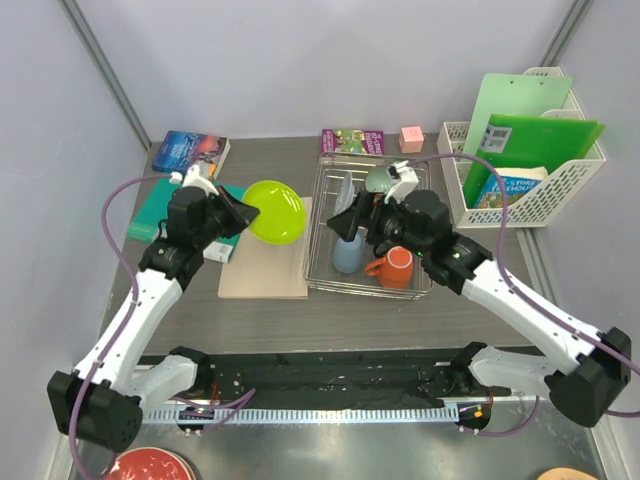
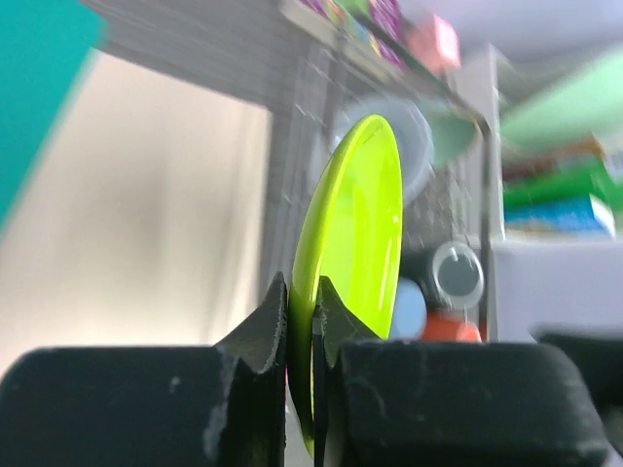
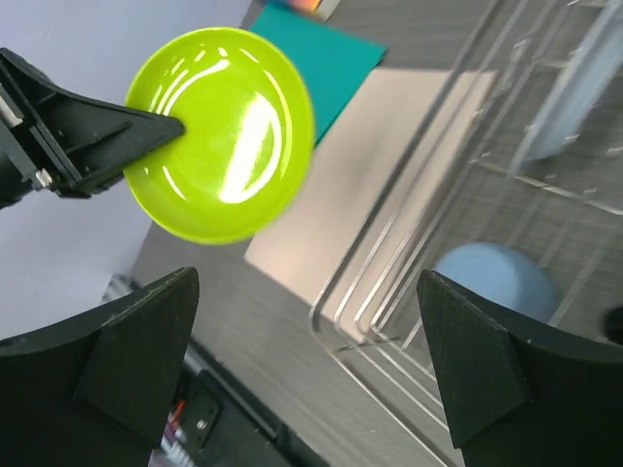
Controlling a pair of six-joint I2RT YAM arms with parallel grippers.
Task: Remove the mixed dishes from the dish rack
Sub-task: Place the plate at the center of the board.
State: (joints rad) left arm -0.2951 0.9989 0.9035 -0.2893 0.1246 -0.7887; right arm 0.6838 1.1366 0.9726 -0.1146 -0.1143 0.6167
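Top external view showed the left gripper (image 1: pixel 246 212) clamped on the rim of the lime-green plate (image 1: pixel 278 212). It held the plate tilted above the tan board (image 1: pixel 262 275), just left of the dish rack (image 1: pixel 322 264). The rack held a light blue cup (image 1: pixel 346 252), an orange mug (image 1: pixel 396 267), a white plate (image 1: pixel 345 190) and a sage-green bowl (image 1: pixel 380 180). The right gripper (image 1: pixel 352 214) hovered over the rack, fingers spread apart.

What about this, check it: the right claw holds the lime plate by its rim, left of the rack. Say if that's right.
Not quite: it is the left claw that holds the lime plate by its rim, left of the rack. The top view shows it.
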